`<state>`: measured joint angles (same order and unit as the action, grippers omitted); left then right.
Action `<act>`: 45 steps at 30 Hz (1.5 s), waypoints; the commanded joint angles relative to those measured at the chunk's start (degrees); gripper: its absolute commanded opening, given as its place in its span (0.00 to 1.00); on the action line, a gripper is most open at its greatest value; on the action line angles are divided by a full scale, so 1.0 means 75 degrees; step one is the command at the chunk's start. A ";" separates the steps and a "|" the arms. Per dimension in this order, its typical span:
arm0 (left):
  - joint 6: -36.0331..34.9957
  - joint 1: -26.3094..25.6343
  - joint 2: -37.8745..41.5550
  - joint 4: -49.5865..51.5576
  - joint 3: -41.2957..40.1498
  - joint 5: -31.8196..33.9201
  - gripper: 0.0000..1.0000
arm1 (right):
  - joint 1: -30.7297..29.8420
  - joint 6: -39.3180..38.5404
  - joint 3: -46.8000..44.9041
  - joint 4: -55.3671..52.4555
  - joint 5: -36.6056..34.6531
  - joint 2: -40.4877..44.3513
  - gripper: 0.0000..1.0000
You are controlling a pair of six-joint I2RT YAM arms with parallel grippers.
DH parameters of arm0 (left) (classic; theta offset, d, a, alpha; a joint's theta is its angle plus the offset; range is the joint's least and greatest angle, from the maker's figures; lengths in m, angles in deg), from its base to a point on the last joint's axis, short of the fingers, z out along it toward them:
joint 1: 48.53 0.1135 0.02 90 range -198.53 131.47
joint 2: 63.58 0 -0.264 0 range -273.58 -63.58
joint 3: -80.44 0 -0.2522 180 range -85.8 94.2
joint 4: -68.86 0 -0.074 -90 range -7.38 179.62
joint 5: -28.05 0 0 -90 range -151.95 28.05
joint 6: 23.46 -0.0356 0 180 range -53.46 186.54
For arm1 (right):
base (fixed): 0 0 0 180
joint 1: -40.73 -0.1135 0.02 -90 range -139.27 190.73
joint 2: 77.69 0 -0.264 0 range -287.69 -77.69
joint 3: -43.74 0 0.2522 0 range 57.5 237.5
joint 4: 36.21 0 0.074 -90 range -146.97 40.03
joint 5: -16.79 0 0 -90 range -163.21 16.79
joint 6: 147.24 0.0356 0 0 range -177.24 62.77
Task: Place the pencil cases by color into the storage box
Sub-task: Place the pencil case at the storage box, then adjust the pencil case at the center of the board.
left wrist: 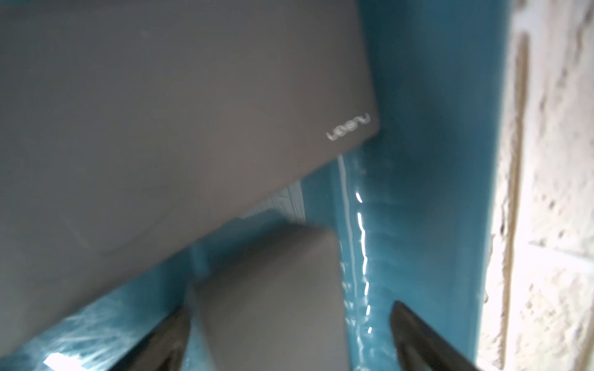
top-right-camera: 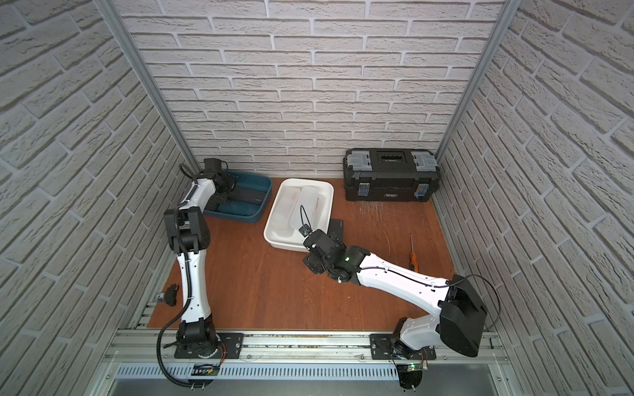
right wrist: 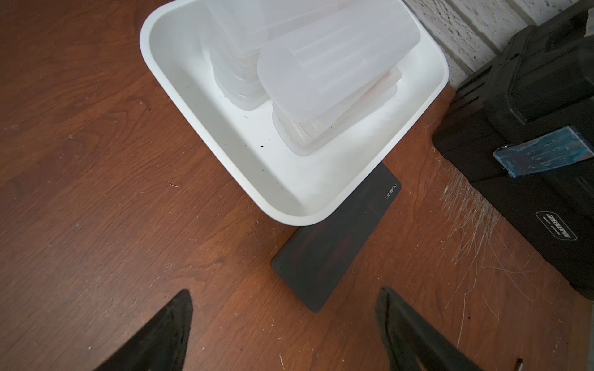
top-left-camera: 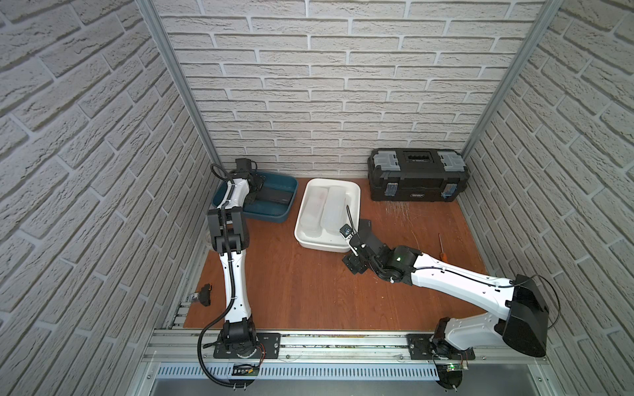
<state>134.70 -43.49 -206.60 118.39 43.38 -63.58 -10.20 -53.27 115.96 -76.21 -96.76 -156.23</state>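
Note:
Two storage boxes stand at the back: a blue one (top-left-camera: 274,216) and a white one (top-left-camera: 308,240). Several frosted white pencil cases (top-left-camera: 334,209) are stacked in the white box. Black pencil cases (top-left-camera: 278,195) lie in the blue box. My left gripper (left wrist: 289,308) is down inside the blue box, open. A black case (left wrist: 273,289) lies between its fingers, apart from both, and a larger black case (left wrist: 160,112) fills the view beyond. One more black case (right wrist: 334,244) lies on the table, partly under the white box's front right corner. My right gripper (right wrist: 284,294) hovers open at this case's near corner, holding nothing.
A black toolbox (top-left-camera: 417,178) stands at the back right against the wall. An orange screwdriver (top-left-camera: 442,250) lies on the table at the right. A small black part (top-left-camera: 204,295) sits at the table's left front edge. Brick walls close in on three sides.

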 commanded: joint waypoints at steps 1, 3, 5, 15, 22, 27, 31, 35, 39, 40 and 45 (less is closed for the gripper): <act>-0.0978 -0.0074 0.0780 0.0211 0.0302 0.0592 0.98 | 0.0111 0.0149 -0.0036 0.0279 0.0088 0.0308 0.90; -0.1344 -0.0094 0.1209 0.0009 0.0018 0.0644 0.98 | 0.0214 0.0246 -0.0031 0.0285 0.0110 0.0396 0.91; -0.1735 -0.0142 0.1798 -0.0423 -0.0502 0.0770 0.98 | 0.0374 0.0416 -0.0013 0.0266 0.0227 0.0484 0.91; -0.5188 -0.1091 0.5536 -0.2258 -0.3302 0.1075 0.98 | 0.2173 0.2230 0.0142 -0.0535 0.1096 0.0618 0.91; -0.5934 -0.2230 0.7802 -0.3012 -0.5689 0.1138 0.98 | 0.3085 0.3511 -0.0224 -0.0196 0.2363 0.0252 0.92; -0.5911 -0.3011 0.9023 -0.2922 -0.6996 0.0978 0.98 | 0.3463 0.4382 -0.1065 0.1040 0.3549 -0.0004 0.93; -0.5971 -0.3619 0.9654 -0.2440 -0.7631 0.0864 0.98 | 0.3464 0.4726 -0.1631 0.1655 0.3755 0.0054 0.95; -0.5807 -0.4115 1.0516 -0.2514 -0.8693 0.0980 0.98 | 0.3464 0.4825 -0.2046 0.1974 0.3701 0.0003 0.98; -0.5613 -0.4494 1.1263 -0.2395 -0.9536 0.1152 0.98 | 0.3462 0.4889 -0.2164 0.2042 0.3531 -0.0172 1.00; -0.5586 -0.4591 1.1406 -0.2360 -0.9676 0.1237 0.98 | 0.3452 0.4897 -0.2184 0.2076 0.3507 -0.0210 1.00; -0.5424 -0.5127 1.2106 -0.2205 -1.0390 0.1610 0.98 | 0.3354 0.4944 -0.2155 0.2199 0.3247 -0.0532 0.99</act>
<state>92.97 -80.32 -118.10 102.19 -32.70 -54.07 15.48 -17.09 99.90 -62.39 -70.57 -159.03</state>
